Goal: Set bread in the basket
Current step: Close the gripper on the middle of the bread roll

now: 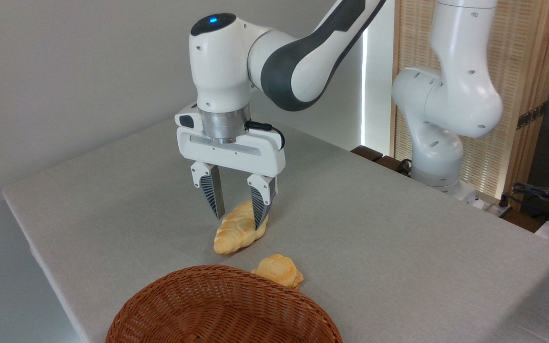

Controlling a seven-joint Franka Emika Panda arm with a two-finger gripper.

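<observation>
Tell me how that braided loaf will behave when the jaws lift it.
The braided loaf looks rigid, so it probably won't droop. Its diagonal ridges should resist slipping. The gripper straddles its far half, so the near tapered end might tip downward.

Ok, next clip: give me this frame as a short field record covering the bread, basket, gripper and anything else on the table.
bread: braided loaf lying on the table, not in the basket
basket: wicker basket at the near edge, no bread visible inside
gripper: gripper pointing down, fingers on either side of the loaf's far half
grip state: fingers close beside the loaf; gripper open, not gripping it
other item: small round roll on the table beside the basket rim
task status: loaf not yet lifted
</observation>
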